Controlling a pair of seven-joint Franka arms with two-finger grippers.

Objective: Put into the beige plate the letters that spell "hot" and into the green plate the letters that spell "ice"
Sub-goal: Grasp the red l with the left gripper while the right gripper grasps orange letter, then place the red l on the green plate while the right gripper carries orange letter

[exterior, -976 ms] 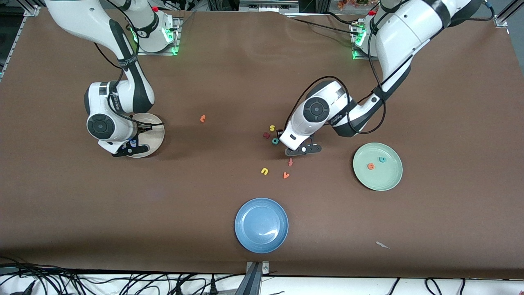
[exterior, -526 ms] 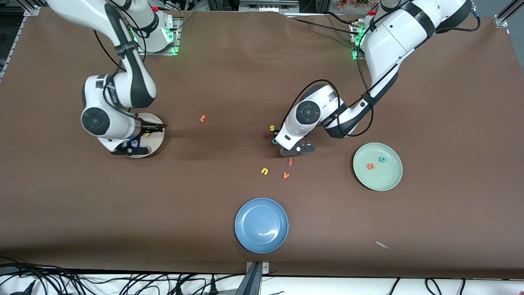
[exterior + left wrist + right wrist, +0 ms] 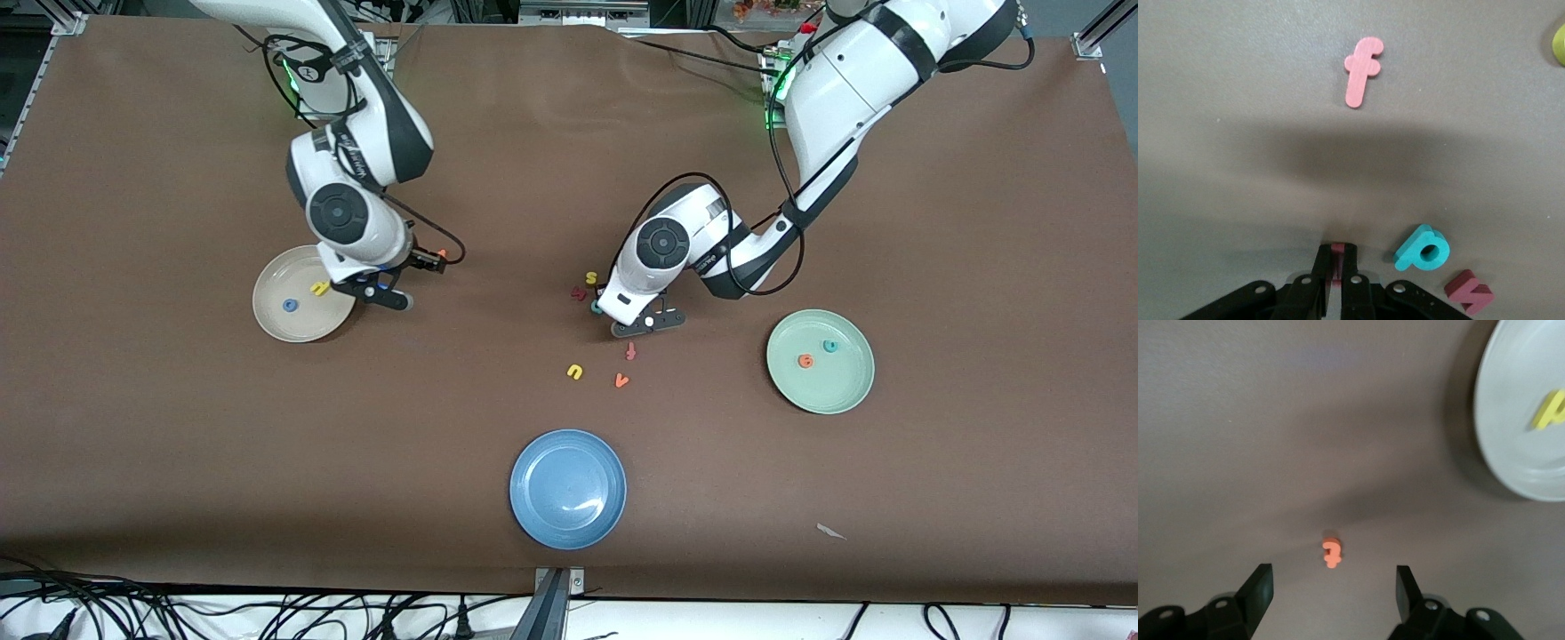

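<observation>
Left gripper, jaws clamped on the dark red i down on the tabletop, bound for green plate; right gripper, jaws apart, straddles orange t near beige plate.

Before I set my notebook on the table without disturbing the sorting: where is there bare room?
Bare cloth lies between the blue plate and beige plate, and nearer the camera than the green plate. Crowded: the loose letters where the left gripper works; the right gripper hovers over the orange t.
</observation>
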